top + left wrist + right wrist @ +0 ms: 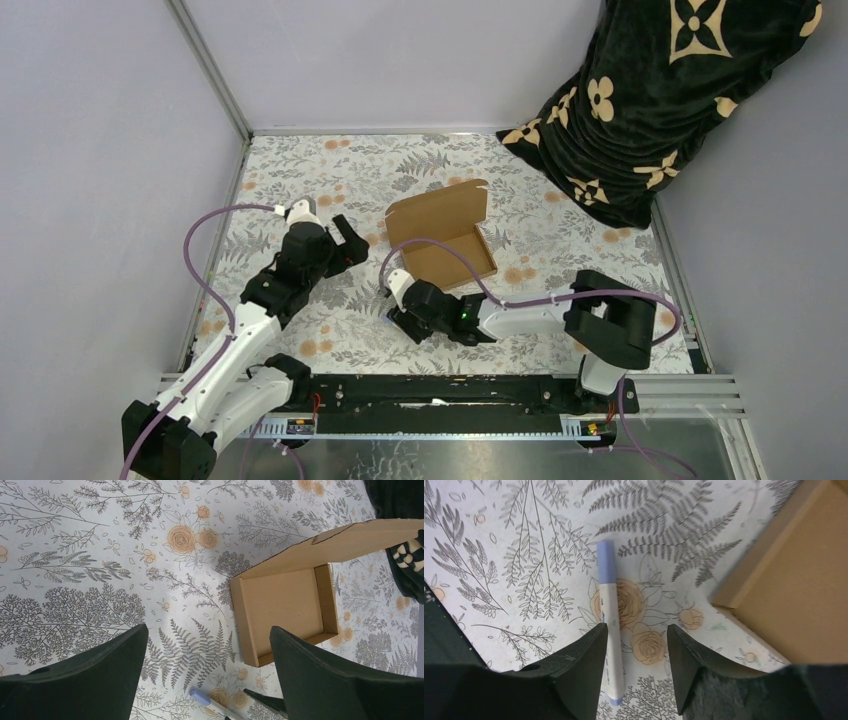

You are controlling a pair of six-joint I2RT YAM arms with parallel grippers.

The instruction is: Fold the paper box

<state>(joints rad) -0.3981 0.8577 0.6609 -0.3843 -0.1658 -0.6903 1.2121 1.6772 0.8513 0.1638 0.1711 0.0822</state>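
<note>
My right pincer [635, 630] half spread, pen [608, 605] against one finger, not pinched. My left pincer [209, 629] spread wide, empty. Paper box [282, 605] open on tabletop [524, 555], just beside right pincer, ahead of left pincer.
Risk, I think: pen off-centre, may roll away; other finger may bump box wall.
Count: one box, one pen, two pincers.

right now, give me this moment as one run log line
paper box: tray formed, lid up | left gripper: open, empty, beside paper box | right gripper: open, straddling white pen, not yet gripped
</note>
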